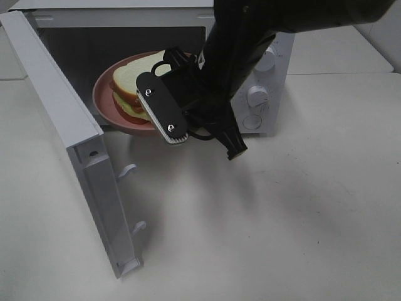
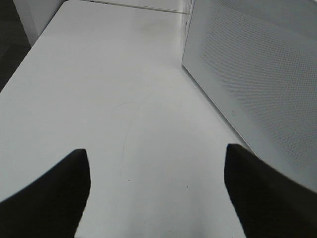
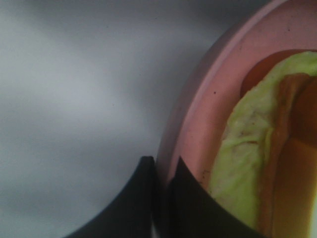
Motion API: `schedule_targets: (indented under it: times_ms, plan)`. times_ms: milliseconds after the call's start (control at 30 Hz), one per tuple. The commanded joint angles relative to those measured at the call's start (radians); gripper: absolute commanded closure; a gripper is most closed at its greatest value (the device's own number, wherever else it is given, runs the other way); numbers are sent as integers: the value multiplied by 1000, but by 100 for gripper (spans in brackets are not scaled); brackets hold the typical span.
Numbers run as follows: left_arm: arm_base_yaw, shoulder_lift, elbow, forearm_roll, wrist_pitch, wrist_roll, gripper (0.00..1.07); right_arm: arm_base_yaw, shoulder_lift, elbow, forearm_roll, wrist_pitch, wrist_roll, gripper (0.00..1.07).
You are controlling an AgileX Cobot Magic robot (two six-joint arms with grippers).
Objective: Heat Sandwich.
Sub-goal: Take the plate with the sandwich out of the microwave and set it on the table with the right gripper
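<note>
The sandwich (image 1: 139, 76), white bread with yellow-green filling, lies on a round pink plate (image 1: 102, 94) held at the mouth of the open microwave (image 1: 276, 44). My right gripper (image 1: 173, 133) reaches in from the upper right and is shut on the plate's near rim. The right wrist view shows its fingertips (image 3: 146, 171) pinching the plate (image 3: 198, 114) rim, with the sandwich (image 3: 247, 163) just beyond. My left gripper (image 2: 158, 191) is open over bare table, nothing between its fingers (image 2: 49, 198). It is out of the high view.
The microwave door (image 1: 69, 125) stands swung open toward the front left, its latch hooks (image 1: 128, 169) facing inward. Two knobs (image 1: 258, 95) sit on the microwave's right panel. The door's dotted outer face (image 2: 257, 74) stands beside my left gripper. White table (image 1: 301, 207) extends in front.
</note>
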Motion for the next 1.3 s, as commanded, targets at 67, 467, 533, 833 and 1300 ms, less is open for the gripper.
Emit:
schedule_targets:
  times_ms: [67, 467, 533, 833, 1300]
  plan:
    - [2, -18, 1, -1, -13, -6, 35, 13, -77, 87, -9, -53, 10, 107]
    - [2, -18, 1, -1, -13, -6, 35, 51, -209, 288, -16, -95, 113, 107]
    - [2, -18, 1, -1, -13, -6, 35, 60, -254, 349, -18, -120, 119, 107]
    - [2, -18, 1, -1, -13, -6, 35, 118, -365, 516, -73, -155, 208, 107]
    - [2, -18, 1, -1, -13, -6, 35, 118, -561, 693, -166, -139, 443, 107]
